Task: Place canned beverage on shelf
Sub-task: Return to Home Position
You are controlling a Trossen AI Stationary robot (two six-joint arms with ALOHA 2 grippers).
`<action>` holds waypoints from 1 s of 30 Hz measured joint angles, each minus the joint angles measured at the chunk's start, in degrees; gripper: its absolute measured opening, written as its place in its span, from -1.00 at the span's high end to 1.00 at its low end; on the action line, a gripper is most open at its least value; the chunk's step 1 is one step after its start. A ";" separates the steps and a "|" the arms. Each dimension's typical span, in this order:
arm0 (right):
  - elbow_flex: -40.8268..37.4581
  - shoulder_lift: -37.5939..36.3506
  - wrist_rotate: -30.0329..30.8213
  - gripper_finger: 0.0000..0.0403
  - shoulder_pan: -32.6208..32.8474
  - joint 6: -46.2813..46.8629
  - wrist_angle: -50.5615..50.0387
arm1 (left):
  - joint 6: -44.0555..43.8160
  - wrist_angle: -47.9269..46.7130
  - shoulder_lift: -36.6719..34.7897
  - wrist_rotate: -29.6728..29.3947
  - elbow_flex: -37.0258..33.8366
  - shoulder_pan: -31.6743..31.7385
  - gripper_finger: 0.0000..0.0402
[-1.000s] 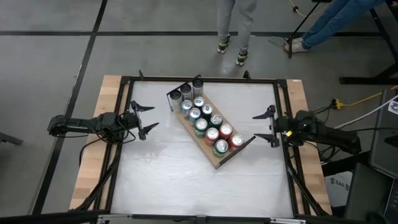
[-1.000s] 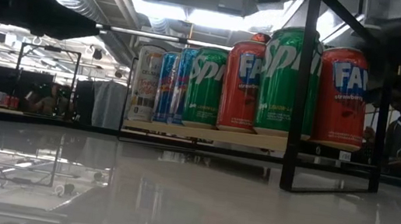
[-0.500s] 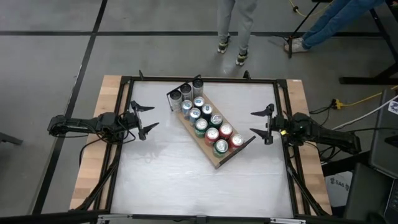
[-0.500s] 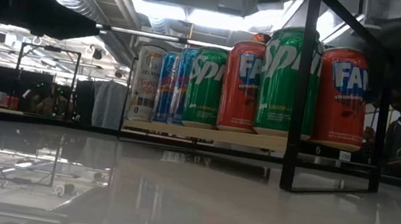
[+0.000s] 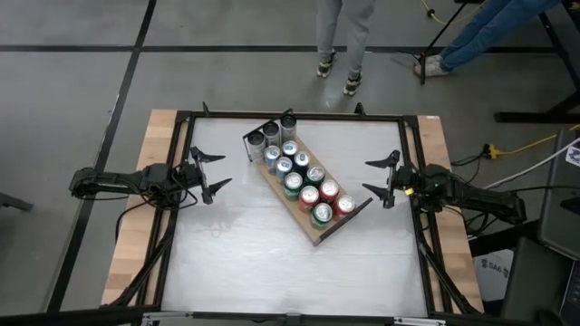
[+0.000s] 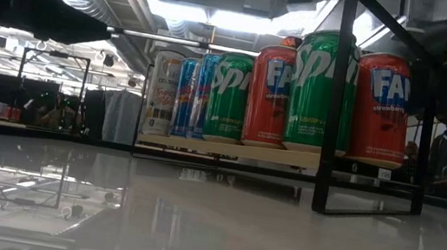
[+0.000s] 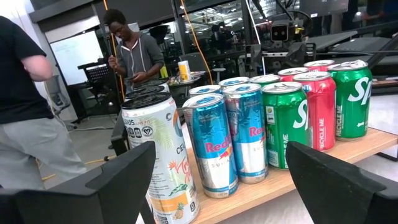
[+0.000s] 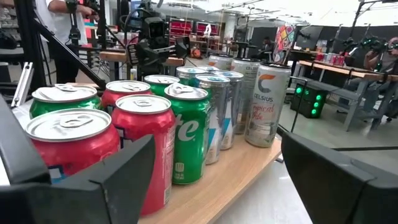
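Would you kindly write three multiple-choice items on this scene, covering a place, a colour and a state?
1. Where is the shelf? A. a table corner B. mid-table, between the arms C. on the floor
2. What colour are the Red Bull cans? A. blue B. orange C. black
3. How are the left gripper and right gripper? A. both open, empty B. both shut C. each holding a can
Answers: 1 B, the high view shows it there; 2 A, blue sides in the left wrist view; 3 A, fingers spread around nothing.
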 joint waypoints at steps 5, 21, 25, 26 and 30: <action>0.00 0.00 -0.17 -0.69 0.00 0.26 -0.08 | 0.02 0.00 0.00 0.01 0.00 0.00 -0.76; 0.00 0.00 -0.55 -0.69 0.00 0.42 -0.17 | 0.00 0.00 0.00 0.00 0.01 0.00 -0.76; 0.00 0.00 -0.57 -0.69 0.00 0.42 -0.17 | 0.00 0.00 0.00 0.00 0.00 0.00 -0.76; 0.00 0.00 -0.57 -0.69 0.00 0.42 -0.19 | 0.00 0.00 0.00 0.00 0.00 0.00 -0.76; 0.00 0.00 -0.59 -0.69 0.00 0.42 -0.19 | 0.02 0.00 0.00 0.00 0.00 0.00 -0.76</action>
